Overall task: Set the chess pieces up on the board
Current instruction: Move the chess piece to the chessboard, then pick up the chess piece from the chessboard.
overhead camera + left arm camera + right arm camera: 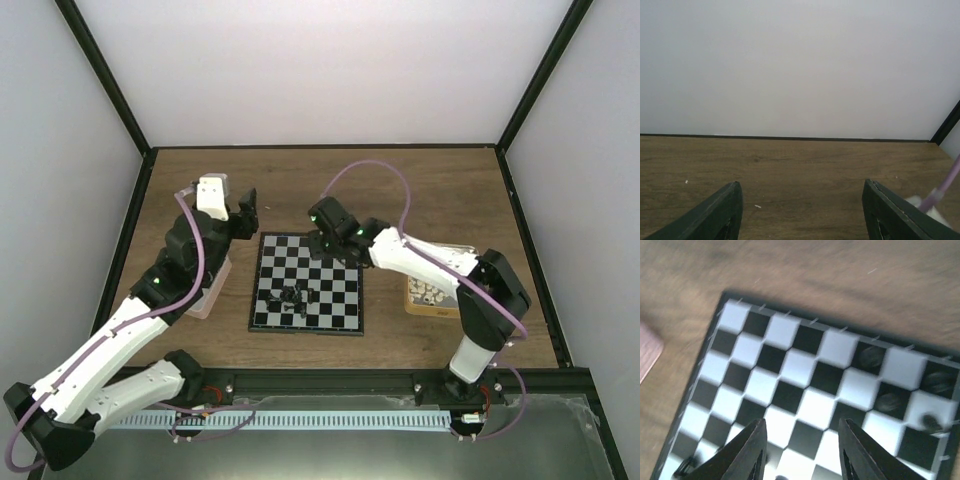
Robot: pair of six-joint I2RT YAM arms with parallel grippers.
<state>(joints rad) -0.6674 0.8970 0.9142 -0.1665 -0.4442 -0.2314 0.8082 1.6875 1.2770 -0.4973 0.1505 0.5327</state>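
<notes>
Right gripper [802, 422] hangs parted and empty over the far edge of the board [307, 283], black chess pieces [293, 295] clustered nearer mid-board, cream-white pieces [430, 293] heaped in the tan tray [425, 312] rightward, left gripper [801, 185] gaping empty off the far-left corner.

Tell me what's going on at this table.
Two robot arms are setting up a chess set. The right fingers stand apart with nothing between them, above the far end of the board. A few black pieces sit clumped near the board's middle, not lined up in rows. The left fingers are open and empty over the table, left of the board. Cream pieces lie in a tan tray on the right.
</notes>
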